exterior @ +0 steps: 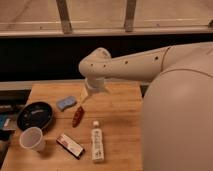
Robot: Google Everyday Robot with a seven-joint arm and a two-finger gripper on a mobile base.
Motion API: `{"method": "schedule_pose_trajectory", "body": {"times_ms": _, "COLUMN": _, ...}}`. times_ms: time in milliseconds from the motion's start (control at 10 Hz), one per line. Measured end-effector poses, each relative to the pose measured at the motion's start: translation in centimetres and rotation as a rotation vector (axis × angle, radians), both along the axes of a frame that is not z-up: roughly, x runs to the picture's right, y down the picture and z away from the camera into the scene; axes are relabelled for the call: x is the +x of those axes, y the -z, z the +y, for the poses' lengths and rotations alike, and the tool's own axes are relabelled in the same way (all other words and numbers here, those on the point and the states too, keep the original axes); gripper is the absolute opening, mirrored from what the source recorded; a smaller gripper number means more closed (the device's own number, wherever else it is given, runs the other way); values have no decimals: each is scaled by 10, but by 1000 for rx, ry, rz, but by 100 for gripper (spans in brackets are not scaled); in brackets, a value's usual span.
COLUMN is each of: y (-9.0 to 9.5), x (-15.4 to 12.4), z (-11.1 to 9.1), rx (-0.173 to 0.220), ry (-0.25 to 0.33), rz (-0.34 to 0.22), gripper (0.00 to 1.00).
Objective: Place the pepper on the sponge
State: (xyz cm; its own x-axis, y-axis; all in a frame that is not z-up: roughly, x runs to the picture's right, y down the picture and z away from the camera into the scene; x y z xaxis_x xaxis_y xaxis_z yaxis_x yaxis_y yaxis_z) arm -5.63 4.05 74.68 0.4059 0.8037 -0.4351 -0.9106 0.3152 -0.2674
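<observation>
A small dark red pepper (78,117) lies on the wooden table (117,122), left of centre. Just up and to its left rests the light blue sponge (65,103), apart from it. My gripper (85,100) hangs from the white arm, high above the table and to the right of the sponge. Nothing shows between its fingers.
A round black pan (35,115) sits at the table's left edge, with a white paper cup (32,139) in front of it. A flat red-and-white packet (69,146) and a lying white bottle (97,141) are near the front. My white body fills the right side.
</observation>
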Motion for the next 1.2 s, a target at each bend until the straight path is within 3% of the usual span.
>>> {"method": "schedule_pose_trajectory", "body": {"times_ms": 300, "y": -1, "x": 2, "z": 5, "rx": -25, "ry": 35, "rz": -41, "gripper": 80}}
{"method": "schedule_pose_trajectory", "body": {"times_ms": 800, "y": -13, "x": -74, "z": 54, "rx": -103, "ry": 108, "rz": -205, "gripper": 80}}
{"method": "schedule_pose_trajectory", "body": {"times_ms": 1200, "y": -44, "x": -104, "z": 91, "rx": -159, "ry": 156, "rz": -187, "gripper": 80}}
